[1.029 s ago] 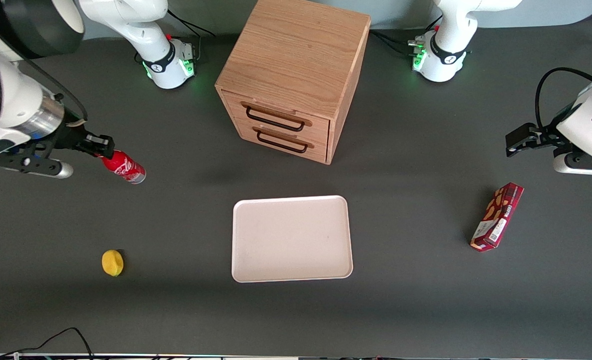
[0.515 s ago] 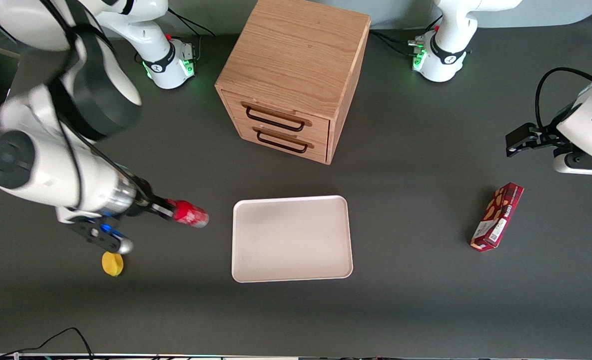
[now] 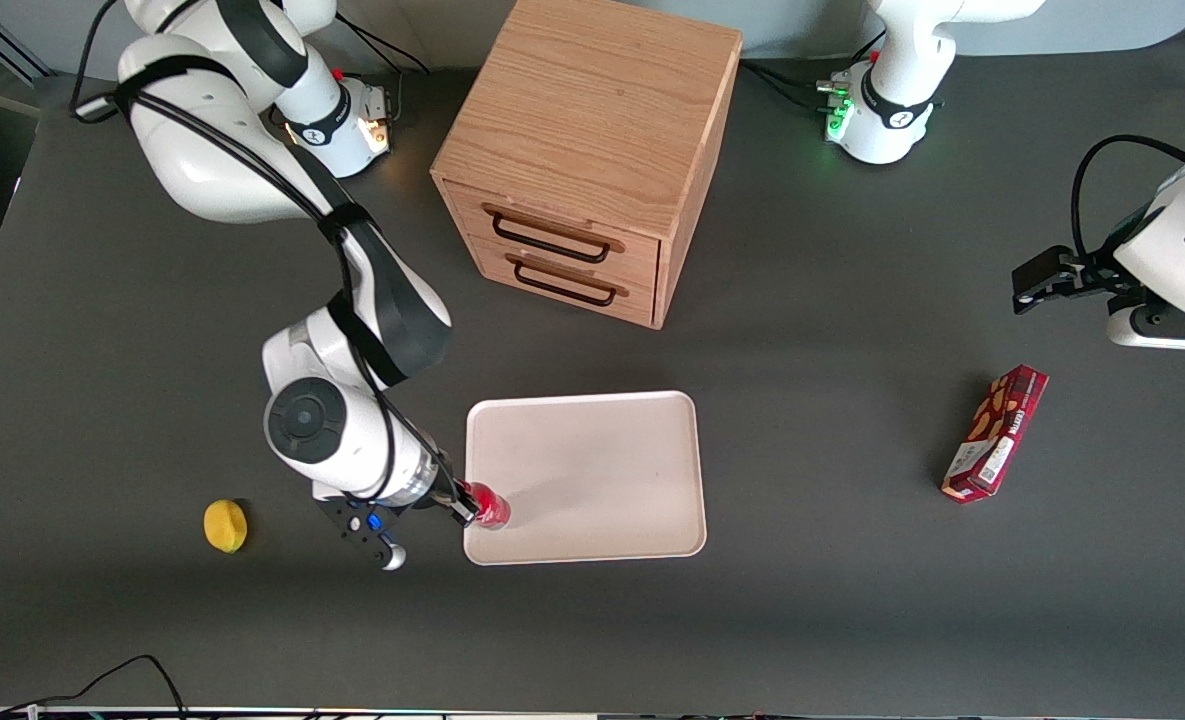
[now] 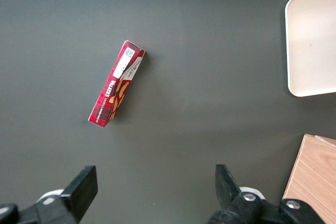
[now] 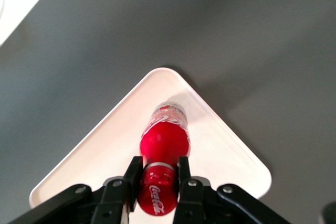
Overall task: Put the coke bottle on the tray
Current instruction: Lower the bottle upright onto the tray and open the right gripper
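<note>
My right gripper (image 3: 464, 503) is shut on the red cap of the coke bottle (image 3: 488, 506), a small red bottle with white lettering. It holds the bottle over the corner of the pale cream-pink tray (image 3: 612, 470) that is nearest the front camera at the working arm's end. In the right wrist view the gripper (image 5: 157, 171) grips the bottle (image 5: 164, 140) by its cap, with the silvery base pointing down at the tray (image 5: 105, 150). I cannot tell whether the base touches the tray.
A wooden drawer cabinet (image 3: 592, 150) stands farther from the front camera than the tray. A yellow lemon (image 3: 225, 525) lies toward the working arm's end. A red snack box (image 3: 995, 432) lies toward the parked arm's end, also in the left wrist view (image 4: 115, 88).
My right arm has carried the bottle from the working arm's end of the table toward the tray and nearer the front camera, until it is over the tray's corner. The bottle has turned more upright.
</note>
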Robot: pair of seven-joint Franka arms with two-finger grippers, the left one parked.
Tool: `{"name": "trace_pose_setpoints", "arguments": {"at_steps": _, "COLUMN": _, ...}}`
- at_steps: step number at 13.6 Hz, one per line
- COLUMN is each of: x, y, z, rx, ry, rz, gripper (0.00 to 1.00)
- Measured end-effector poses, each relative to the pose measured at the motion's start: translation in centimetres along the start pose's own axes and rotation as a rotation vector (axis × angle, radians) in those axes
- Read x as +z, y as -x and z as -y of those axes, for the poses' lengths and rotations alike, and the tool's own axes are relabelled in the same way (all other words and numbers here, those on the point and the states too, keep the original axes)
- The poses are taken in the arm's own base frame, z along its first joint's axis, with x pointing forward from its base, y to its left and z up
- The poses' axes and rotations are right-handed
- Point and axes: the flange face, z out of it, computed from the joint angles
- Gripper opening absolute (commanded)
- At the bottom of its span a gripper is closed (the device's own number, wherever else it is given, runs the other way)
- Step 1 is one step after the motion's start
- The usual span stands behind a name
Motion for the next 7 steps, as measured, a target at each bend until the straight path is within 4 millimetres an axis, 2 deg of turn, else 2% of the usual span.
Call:
{"name": "trace_pose_setpoints", "arguments": {"at_steps": 1, "x": 0.8, "y": -0.1, "z": 0.1, "rx": 0.000, "ry": 0.003, "rz": -0.005, "gripper": 0.65}}
{"name": "trace_pose_setpoints", "arguments": {"at_steps": 2, "x": 0.7, "y": -0.2, "z": 0.1, "rx": 0.002, "ry": -0.001, "rz": -0.008, "gripper": 1.00}}
{"name": "trace_pose_setpoints", "arguments": {"at_steps": 5, "x": -0.5, "y": -0.7, "z": 0.3, "rx": 0.007, "ry": -0.018, "rz": -0.013, "gripper": 1.00}}
{"name": "trace_pose_setpoints", "arguments": {"at_steps": 6, "x": -1.4, "y": -0.6, "z": 0.2, "rx": 0.005, "ry": -0.009, "rz": -0.004, "gripper": 1.00}}
{"name": "trace_pose_setpoints", "arguments": {"at_steps": 7, "x": -3.1, "y": -0.5, "z": 0.0, "rx": -0.014, "ry": 0.006, "rz": -0.008, "gripper": 1.00}}
